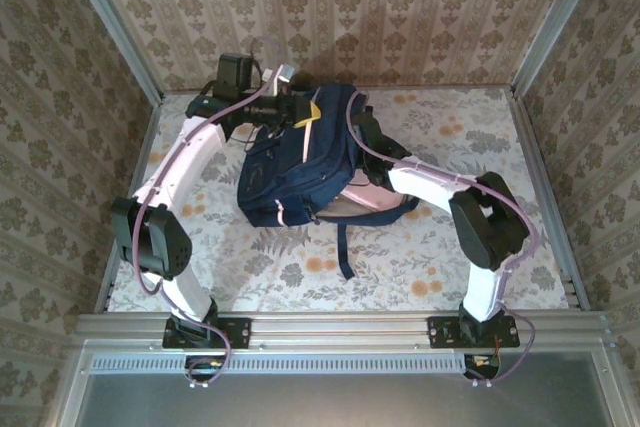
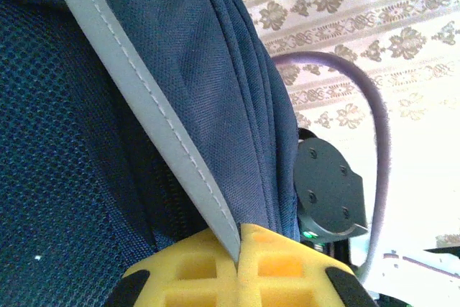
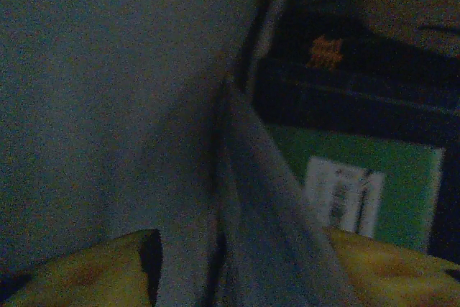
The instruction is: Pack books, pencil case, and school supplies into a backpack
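1. The backpack [image 1: 295, 172] is seen on the table [image 1: 450, 247] with its front pulled up, a little left of the middle, with its open top end toward the right.
2. A dark strap [image 1: 342, 247] is trailed from its near side toward the near edge of the table.
3. The left gripper [image 2: 238, 249] is placed at the far side of the backpack, toward the far edge of the table.
4. Its yellow fingers [image 2: 194, 267] are pressed together on a grey strip [image 2: 151, 113] sewn along the navy fabric, so the backpack is gripped by that strip.
5. A lilac cable [image 2: 374, 120] is looped beside the fabric in the left wrist view.
6. The right gripper [image 3: 241, 239] is set at the top right of the backpack, and very little light is caught in its wrist view.
7. Its yellow fingers [image 3: 86, 271] are held apart, and a fold of fabric [image 3: 259, 177] is stood between them; no grip on it can be made out.
8. Past that fold a green book [image 3: 402, 192] with a white label [image 3: 338, 192] is seen.
9. A dark book [image 3: 338, 98] with an orange mark [image 3: 325, 52] is placed just above the green one in that view.
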`<state>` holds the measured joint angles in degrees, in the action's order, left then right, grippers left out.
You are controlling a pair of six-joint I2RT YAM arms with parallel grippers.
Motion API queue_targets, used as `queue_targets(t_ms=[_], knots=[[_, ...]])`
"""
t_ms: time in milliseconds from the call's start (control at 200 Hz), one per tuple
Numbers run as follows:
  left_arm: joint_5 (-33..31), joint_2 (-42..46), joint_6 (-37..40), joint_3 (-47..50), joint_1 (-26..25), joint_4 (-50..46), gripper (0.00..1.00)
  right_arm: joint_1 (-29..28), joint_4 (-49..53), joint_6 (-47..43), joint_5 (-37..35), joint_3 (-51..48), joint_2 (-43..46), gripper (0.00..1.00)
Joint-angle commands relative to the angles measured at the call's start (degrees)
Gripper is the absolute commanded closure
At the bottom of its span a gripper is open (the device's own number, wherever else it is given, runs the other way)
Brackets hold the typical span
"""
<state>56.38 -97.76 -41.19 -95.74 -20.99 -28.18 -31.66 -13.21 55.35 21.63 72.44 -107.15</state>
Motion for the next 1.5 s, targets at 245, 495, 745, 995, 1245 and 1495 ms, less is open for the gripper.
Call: queue_targets(t_ms=[245, 495, 745, 995, 1245, 1495], knots=[[5.54, 7.38, -1.95, 1.67, 3.76, 10.61, 1.00, 4.03, -14.09, -1.46, 6.39, -12.01, 10.30, 0.07], [5.01, 8.46, -2.14, 2.79, 4.65, 10.59, 1.00, 11.45, -7.57, -2.72, 7.78, -19.07, 18.26, 0.09], [2.64, 8.12, 0.69, 4.65, 2.02, 8.27, 1.00, 13.80, 25.32, -12.80, -28.49, -19.81, 27.08, 0.17], [-1.74, 3.82, 0.69, 7.20, -4.76, 10.47, 1.00, 18.79, 29.11, -13.06, -36.12, -24.54, 28.23, 0.15], [-6.01, -4.43, 1.46, 4.20, -12.01, 10.54, 1.00, 20.60, 21.00, -14.99, -16.03, -24.83, 19.81, 0.22], [-11.63, -8.62, 2.58, 4.81, -13.46, 9.58, 1.00, 20.64, 20.01, -12.08, -16.79, -26.97, 23.16, 0.29]])
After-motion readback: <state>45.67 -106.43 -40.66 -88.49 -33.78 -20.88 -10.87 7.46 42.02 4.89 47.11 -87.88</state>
